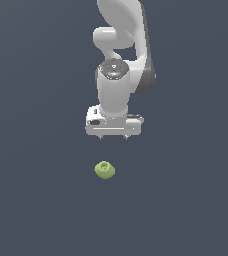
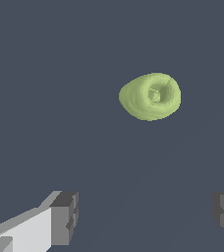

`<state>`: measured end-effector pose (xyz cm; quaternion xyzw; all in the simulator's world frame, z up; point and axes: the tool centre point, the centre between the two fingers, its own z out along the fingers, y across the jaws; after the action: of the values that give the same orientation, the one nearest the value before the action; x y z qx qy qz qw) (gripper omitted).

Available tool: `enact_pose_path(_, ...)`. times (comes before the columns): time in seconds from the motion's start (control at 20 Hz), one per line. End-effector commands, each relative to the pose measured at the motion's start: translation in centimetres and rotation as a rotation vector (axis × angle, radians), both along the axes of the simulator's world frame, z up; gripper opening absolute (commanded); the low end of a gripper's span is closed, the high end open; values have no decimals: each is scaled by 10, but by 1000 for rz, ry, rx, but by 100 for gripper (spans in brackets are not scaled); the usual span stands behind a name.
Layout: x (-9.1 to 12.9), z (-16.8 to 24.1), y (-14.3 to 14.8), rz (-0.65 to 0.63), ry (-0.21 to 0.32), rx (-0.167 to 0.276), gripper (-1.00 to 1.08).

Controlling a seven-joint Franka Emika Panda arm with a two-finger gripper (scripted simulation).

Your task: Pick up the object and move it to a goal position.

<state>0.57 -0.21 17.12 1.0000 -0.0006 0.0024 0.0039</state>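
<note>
- Hovering gripper (image 1: 113,137): fingers spread apart, holding nothing.
- Object (image 1: 105,170): lime-green lump, lay below the gripper and apart from it, outside the gap between the fingers.
- Progress: judged at the approach; grasp, lift and carry remained.
- Containers: none seen; no goal marker visible.

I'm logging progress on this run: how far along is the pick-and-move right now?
Early stage. Done: nothing yet; the green object lies on the surface, untouched. In hand: the gripper is above it and off to one side, fingers spread apart and holding nothing; the object lies outside the gap between them. Left: line up, descend, grasp, lift and carry to the goal, which no view marks.
</note>
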Motion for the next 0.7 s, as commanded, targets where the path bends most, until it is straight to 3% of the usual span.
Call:
enact_pose_path(0.0,0,0,0,0,0,0,100)
enact_pose_path(0.65,5,9,27,86,-23,-6,100)
